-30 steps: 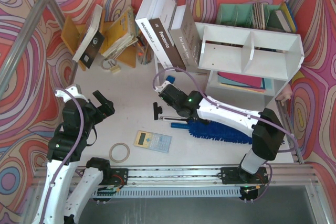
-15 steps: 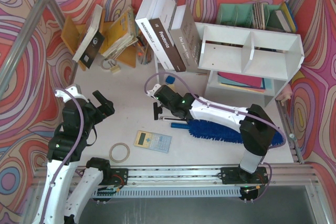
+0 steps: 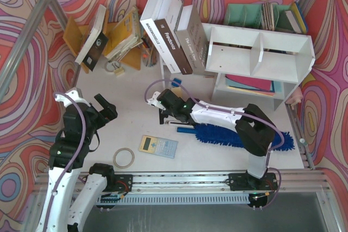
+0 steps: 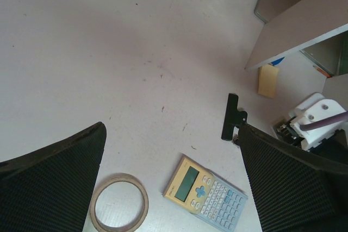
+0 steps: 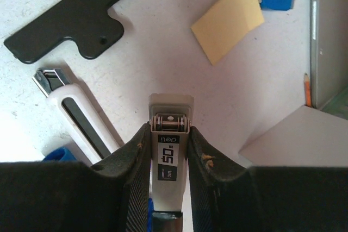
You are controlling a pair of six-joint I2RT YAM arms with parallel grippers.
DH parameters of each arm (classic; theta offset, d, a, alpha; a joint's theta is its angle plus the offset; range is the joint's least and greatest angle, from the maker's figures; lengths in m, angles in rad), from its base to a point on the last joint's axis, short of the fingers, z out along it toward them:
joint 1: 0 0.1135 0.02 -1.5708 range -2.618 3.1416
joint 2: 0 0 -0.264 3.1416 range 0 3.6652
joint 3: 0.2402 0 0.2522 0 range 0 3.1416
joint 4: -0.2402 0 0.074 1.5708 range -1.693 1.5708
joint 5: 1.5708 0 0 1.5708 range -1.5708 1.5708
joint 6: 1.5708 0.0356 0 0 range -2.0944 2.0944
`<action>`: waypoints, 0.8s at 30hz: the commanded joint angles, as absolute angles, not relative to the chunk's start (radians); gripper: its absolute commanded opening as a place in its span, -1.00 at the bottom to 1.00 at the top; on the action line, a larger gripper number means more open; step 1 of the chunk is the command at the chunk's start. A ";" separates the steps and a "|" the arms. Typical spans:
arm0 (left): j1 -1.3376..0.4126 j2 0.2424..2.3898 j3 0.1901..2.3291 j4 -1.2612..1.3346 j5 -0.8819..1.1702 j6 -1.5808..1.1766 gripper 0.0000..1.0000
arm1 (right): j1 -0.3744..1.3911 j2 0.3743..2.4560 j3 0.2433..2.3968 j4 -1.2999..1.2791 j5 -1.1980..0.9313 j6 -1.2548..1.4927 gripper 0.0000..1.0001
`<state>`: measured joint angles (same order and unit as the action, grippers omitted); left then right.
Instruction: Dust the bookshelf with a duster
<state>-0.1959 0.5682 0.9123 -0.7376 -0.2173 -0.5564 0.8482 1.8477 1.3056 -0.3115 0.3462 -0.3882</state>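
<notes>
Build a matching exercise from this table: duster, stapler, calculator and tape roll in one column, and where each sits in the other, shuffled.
Things:
1. duster
2. stapler
3. calculator
4. tape roll

Places:
A. clamped in the right gripper
B. on the table, left of the calculator
C. lying on the table under the right arm
D. between the tape roll and the duster's handle

Pairs: 1-C, 2-A, 3-D, 4-B
</notes>
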 commanded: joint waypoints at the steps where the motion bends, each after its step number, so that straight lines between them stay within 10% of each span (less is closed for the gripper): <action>1: -0.189 0.555 0.896 -0.721 -0.223 -0.551 0.97 | 0.836 1.873 1.287 -0.226 0.278 -0.411 -0.78; 13: -0.189 0.554 0.895 -0.722 -0.225 -0.552 0.97 | 0.817 1.914 1.281 -0.192 0.201 -0.415 -0.68; 24: -0.189 0.555 0.897 -0.723 -0.227 -0.554 0.97 | 0.821 1.834 1.270 -0.144 0.270 -0.376 0.32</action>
<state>-0.1955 0.5629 0.9123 -0.7376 -0.2176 -0.5564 0.8169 1.9026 1.2812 -0.1928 0.2268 -0.4026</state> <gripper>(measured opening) 0.984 0.633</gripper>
